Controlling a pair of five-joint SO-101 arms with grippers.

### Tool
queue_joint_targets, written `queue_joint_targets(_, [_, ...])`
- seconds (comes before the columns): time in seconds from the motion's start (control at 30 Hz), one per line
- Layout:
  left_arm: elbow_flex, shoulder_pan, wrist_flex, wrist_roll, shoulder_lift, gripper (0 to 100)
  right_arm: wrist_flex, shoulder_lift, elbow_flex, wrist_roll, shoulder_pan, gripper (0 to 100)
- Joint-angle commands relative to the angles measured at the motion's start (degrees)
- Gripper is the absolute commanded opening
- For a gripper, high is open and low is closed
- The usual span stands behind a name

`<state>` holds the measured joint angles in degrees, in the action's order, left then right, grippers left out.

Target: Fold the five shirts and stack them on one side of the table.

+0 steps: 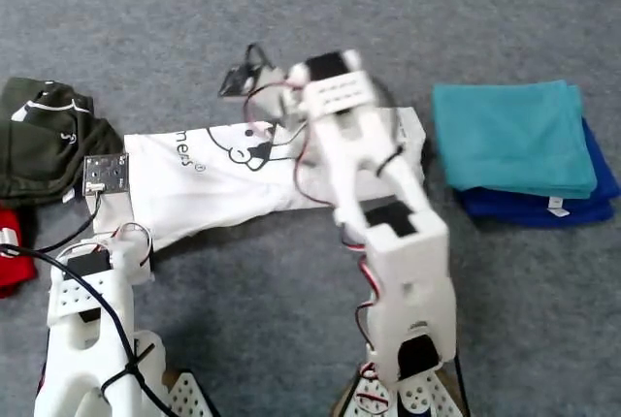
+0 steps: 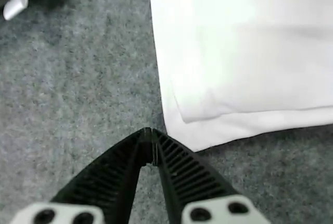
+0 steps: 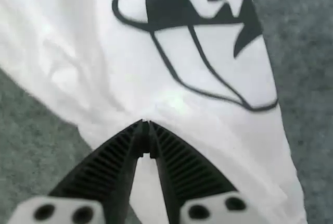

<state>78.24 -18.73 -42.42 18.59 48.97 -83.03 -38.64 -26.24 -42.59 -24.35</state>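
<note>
A white shirt (image 1: 223, 179) with a black drawing lies spread across the middle of the grey table. My right gripper (image 3: 144, 126) is shut, its tips right over the white shirt (image 3: 218, 130) below the drawing, with no cloth visible between them. In the high view that gripper (image 1: 291, 107) is over the shirt's middle. My left gripper (image 2: 149, 133) is shut with nothing in it, over bare carpet just beside a corner of the white shirt (image 2: 234, 52); in the high view it (image 1: 121, 223) is at the shirt's near left end.
A folded teal shirt (image 1: 512, 136) lies on a folded blue shirt (image 1: 529, 206) at the right. A crumpled dark green shirt (image 1: 44, 141) and a red shirt (image 1: 8, 247) lie at the left edge. Bare grey carpet (image 1: 262, 291) lies between the arms.
</note>
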Motion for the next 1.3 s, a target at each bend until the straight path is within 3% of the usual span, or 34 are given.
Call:
queue_joint_targets(0.0, [-0.26, 0.09, -0.70, 0.44, 1.36, 2, 3.78, -5.32, -1.01, 3.52, -1.36, 0.2])
queue_joint_targets(0.13, [-2.37, 0.00, -3.60, 0.26, 1.54, 2, -3.08, -6.29, -6.64, 3.43, -0.22, 0.2])
queue_joint_targets(0.27, [-15.38, -0.09, -19.96, -0.53, 1.54, 2, -13.19, -0.40, -17.19, 3.43, -0.04, 0.2])
queue_joint_targets(0.4, [-35.87, -1.76, -34.20, -6.68, 0.84, 3, -18.55, 6.90, -27.65, 3.78, 0.04, 0.2])
queue_joint_targets(0.5, [-47.12, -4.13, -38.07, -14.51, -2.15, 14, -19.08, 10.86, -29.93, 6.33, 2.77, 0.2])
queue_joint_targets(0.57, [-50.37, -4.22, -38.51, -17.14, -7.08, 20, -19.16, 12.26, -29.32, 9.32, 5.67, 0.2])
queue_joint_targets(0.7, [-52.48, -4.57, -35.96, -16.97, -21.41, 21, -19.25, 13.76, -24.84, 12.75, 11.91, 0.2])
queue_joint_targets(0.93, [-61.89, -3.78, -35.16, -16.44, -43.91, 21, -17.76, 20.18, -18.42, 8.88, 19.74, 0.2])
queue_joint_targets(1.1, [-67.96, -0.44, -36.75, -16.44, -49.10, 21, -16.26, 21.23, -16.57, 5.71, 21.76, 0.2])
queue_joint_targets(1.27, [-67.69, 0.97, -32.70, -17.93, -52.70, 21, -15.21, 21.23, -16.13, 4.40, 23.16, 0.2])
